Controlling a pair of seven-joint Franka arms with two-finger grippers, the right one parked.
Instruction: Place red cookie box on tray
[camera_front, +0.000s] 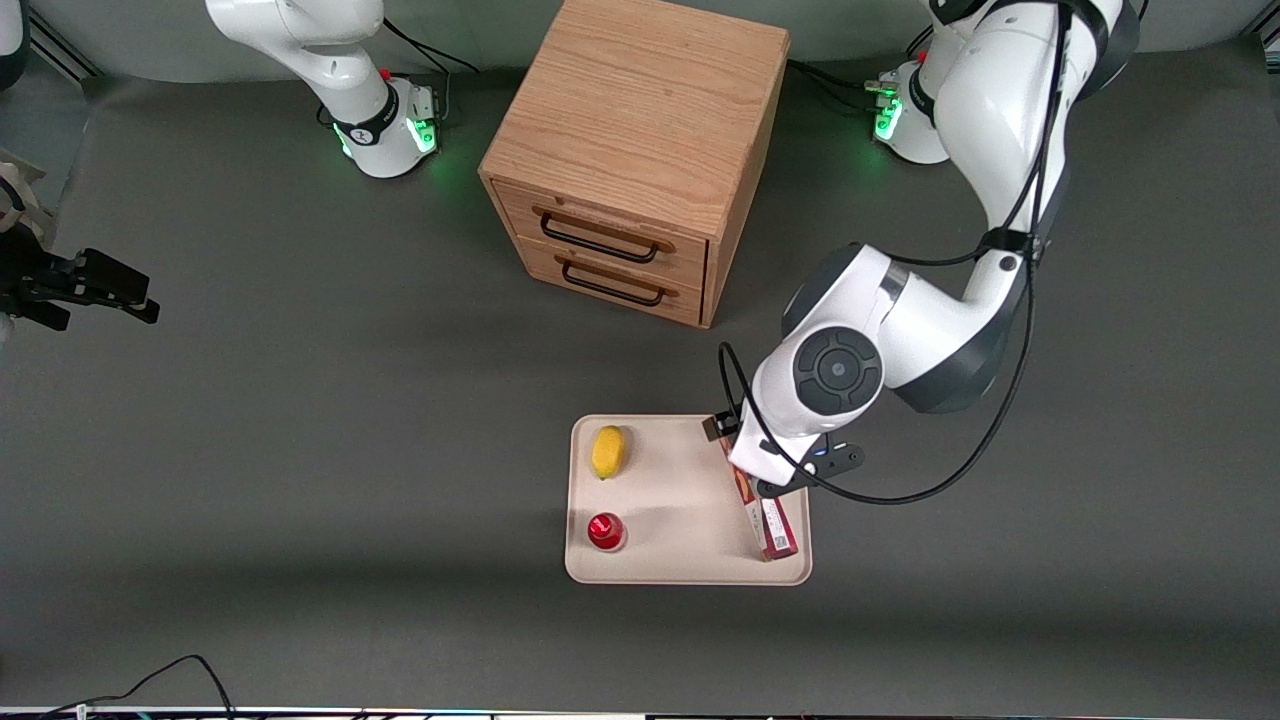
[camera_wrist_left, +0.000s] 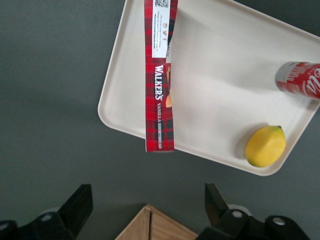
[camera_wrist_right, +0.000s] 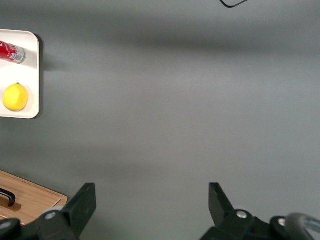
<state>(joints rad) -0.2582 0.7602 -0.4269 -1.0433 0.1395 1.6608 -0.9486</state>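
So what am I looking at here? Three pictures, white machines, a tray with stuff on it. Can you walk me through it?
These are two white robot arms bolted to a grey table. One picture looks down from the front; the other two come from cameras on each arm's wrist. On the table stands a wooden drawer cabinet, and nearer the front camera lies a cream tray. On the tray are a lemon, a small red can and the red cookie box, one end of which seems to jut past the rim. The working arm's gripper hangs above that end of the box; its fingers are spread open and hold nothing.
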